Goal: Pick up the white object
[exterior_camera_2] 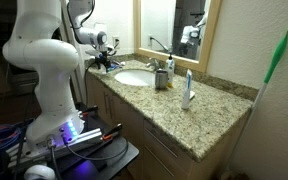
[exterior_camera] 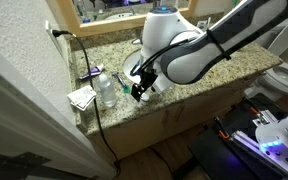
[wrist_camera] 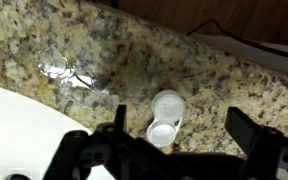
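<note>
On the speckled granite tabletop (wrist_camera: 234, 70), just beside the rim of the white sink (wrist_camera: 19, 125), lies the white object (wrist_camera: 165, 117), a small round case whose two discs touch one another. The gripper (wrist_camera: 174, 118) hangs above it with its jaws spread wide, one finger (wrist_camera: 116, 125) on either side of the object and neither touching it, so nothing is held. In an exterior view the arm (exterior_camera: 214, 45) bends down over the tabletop near a clear bottle (exterior_camera: 106, 90); in an exterior view a small container (exterior_camera_2: 161, 78) stands beside the sink.
</note>
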Motion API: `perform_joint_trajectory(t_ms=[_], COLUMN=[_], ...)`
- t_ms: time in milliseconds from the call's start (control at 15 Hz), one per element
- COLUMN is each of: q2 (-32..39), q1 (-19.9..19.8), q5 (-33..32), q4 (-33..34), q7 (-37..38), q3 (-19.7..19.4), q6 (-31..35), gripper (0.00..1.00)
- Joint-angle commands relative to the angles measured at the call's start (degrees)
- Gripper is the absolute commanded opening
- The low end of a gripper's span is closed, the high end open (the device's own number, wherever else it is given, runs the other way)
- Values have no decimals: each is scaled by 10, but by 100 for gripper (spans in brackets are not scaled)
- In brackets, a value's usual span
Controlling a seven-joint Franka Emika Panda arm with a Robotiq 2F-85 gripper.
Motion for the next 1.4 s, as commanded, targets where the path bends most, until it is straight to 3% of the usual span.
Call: perform_joint_trajectory(t_ms=[0, 67, 133, 667, 800, 1067, 1133, 1200, 1333], q2=[-1, 4, 6, -3, -7, -27, -34, -23, -24], q1=[-1, -4, -4, -2, -7, -10, -12, -5, -4], q5=[0, 6, 8, 4, -2, 0, -1, 0, 2], q4=[1, 3, 3, -4, -21, -36, -48, -34, -42], q7=[-1, -7, -9, -1, -26, -37, -37, -15, -6], q3=[1, 4, 5, 2, 4, 5, 4, 1, 2], q6=[-1, -2, 1, -4, 23, 17, 21, 26, 33], gripper=[100, 93, 73, 19, 5, 0, 4, 27, 31])
